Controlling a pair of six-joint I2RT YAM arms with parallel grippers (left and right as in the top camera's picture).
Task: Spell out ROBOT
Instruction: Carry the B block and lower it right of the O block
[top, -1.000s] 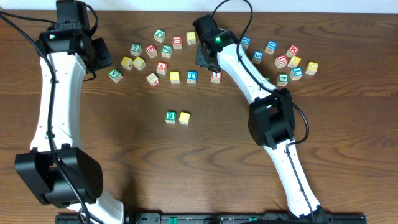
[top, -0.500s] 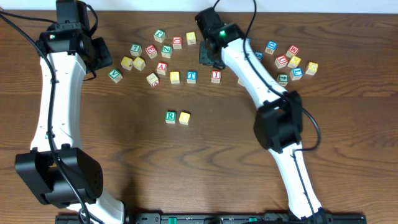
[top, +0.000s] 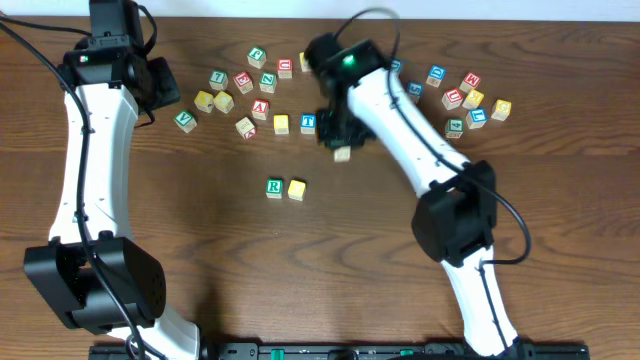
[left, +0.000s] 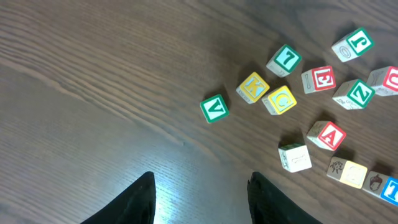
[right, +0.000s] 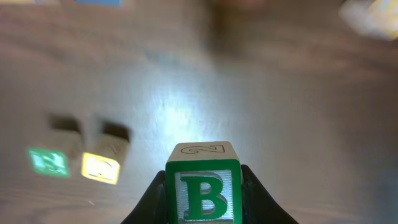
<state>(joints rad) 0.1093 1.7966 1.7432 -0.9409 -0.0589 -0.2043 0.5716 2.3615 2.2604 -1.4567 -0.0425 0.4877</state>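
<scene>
Right wrist view: right hand (right: 203, 194) grips the green B block (right: 203, 171) over the bench (right: 292, 118); left hand (left: 200, 198) part open.

Our left arm (top: 82, 150) and right arm (top: 400, 115): white links, black joints, black cables (top: 378, 12), green lights (top: 349, 61); left end effector (left: 199, 199) and right end effector (right: 202, 193) black.

Blur beyond the right gripper's (right: 202, 194) jaws
Ahead and left of them, a green-faced cube (right: 48, 160) and a yellow-faced cube (right: 101, 167) smear unreadable; the clamped green-lettered wooden B block (right: 202, 186) is cropped below.
</scene>
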